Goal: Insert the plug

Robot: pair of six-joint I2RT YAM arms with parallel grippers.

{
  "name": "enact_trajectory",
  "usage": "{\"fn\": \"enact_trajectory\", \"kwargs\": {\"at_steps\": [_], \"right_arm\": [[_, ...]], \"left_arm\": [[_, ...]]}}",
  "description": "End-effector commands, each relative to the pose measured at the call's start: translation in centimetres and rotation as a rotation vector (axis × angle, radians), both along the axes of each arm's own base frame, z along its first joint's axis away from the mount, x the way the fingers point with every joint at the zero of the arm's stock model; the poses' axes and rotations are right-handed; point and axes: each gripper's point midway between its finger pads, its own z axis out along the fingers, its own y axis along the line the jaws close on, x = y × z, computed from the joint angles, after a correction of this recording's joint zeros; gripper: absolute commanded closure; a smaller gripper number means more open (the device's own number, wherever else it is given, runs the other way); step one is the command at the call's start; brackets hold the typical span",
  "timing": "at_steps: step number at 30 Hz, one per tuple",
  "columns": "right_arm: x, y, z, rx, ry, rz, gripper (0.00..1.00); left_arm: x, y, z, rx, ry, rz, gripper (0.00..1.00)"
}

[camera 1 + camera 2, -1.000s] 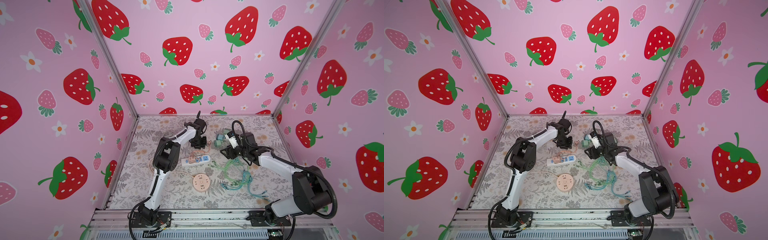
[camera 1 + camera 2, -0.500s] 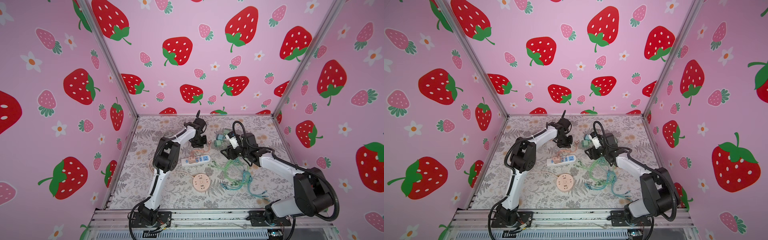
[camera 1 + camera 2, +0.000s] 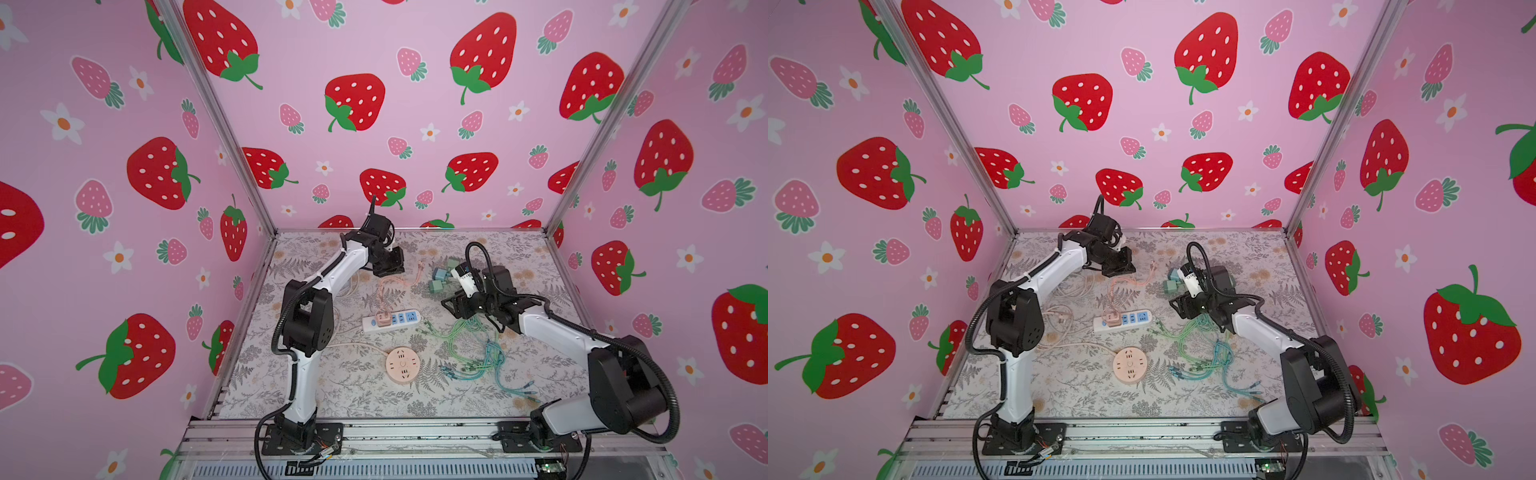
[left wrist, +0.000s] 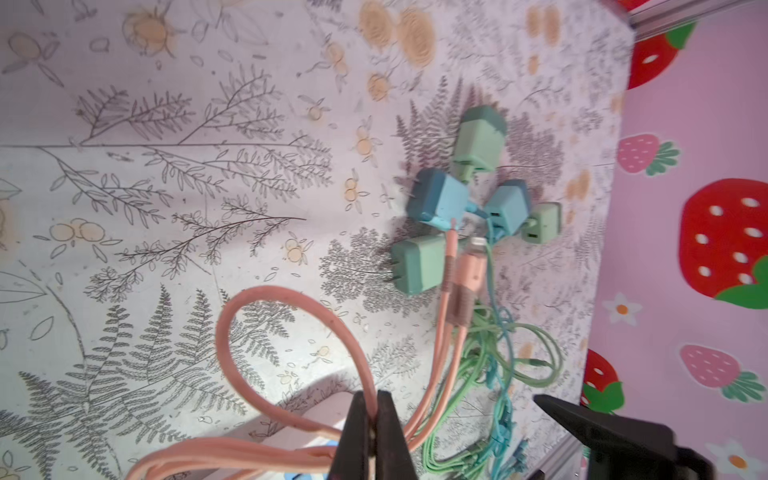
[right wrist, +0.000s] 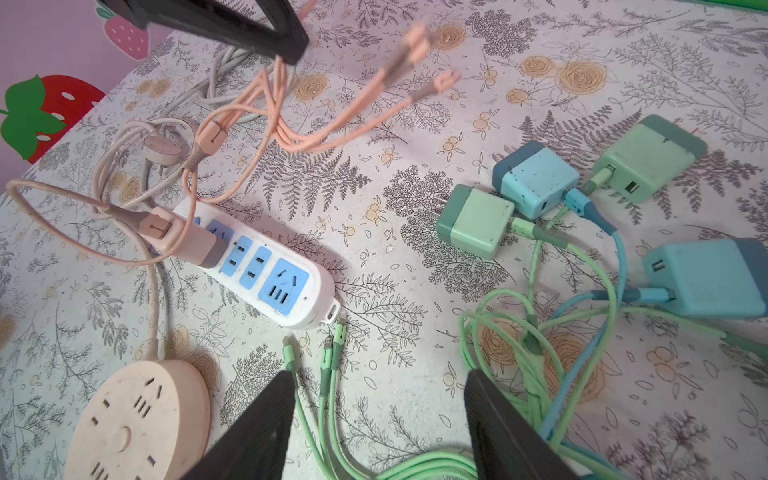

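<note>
Floral mat (image 5: 374, 270), strawberry walls. Left gripper (image 4: 371, 401) clenched on pink cable (image 4: 469, 270), ends dangling. Right gripper (image 5: 374, 378) spread, empty, over green cables (image 5: 324, 399). Pink charger (image 5: 187, 241) already seated in strip (image 5: 307, 316).

Loose plugs cluster near back, right of strip.
- Blue charger (image 5: 536, 178): small rigid block, probably light, smooth plastic, may slip; soft lead drags.
- Pinch flat sides mid-body, clear of prongs.
- Lies flat, long axis along mat, prongs toward strip side, not downward; needs tipping.
</note>
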Motion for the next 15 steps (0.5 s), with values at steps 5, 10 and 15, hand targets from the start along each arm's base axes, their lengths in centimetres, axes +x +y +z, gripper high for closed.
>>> {"fn": "enact_trajectory", "kwargs": {"at_steps": [5,10,15], "right_arm": [[0.1,0.3,0.2,0.008,-0.009,0.008,0.32],[0.0,0.3,0.1,0.009,-0.003,0.007,0.32],[0.1,0.4,0.2,0.012,-0.006,0.003,0.33]], "left_arm": [[-2.1,-2.1,5.8,-0.248,-0.028,-0.080,1.00],[-4.2,-2.6,8.8,-0.341,-0.058,-0.155,1.00],[-7.6,-2.7,10.9,-0.431,-0.084,-0.251,1.00]]}}
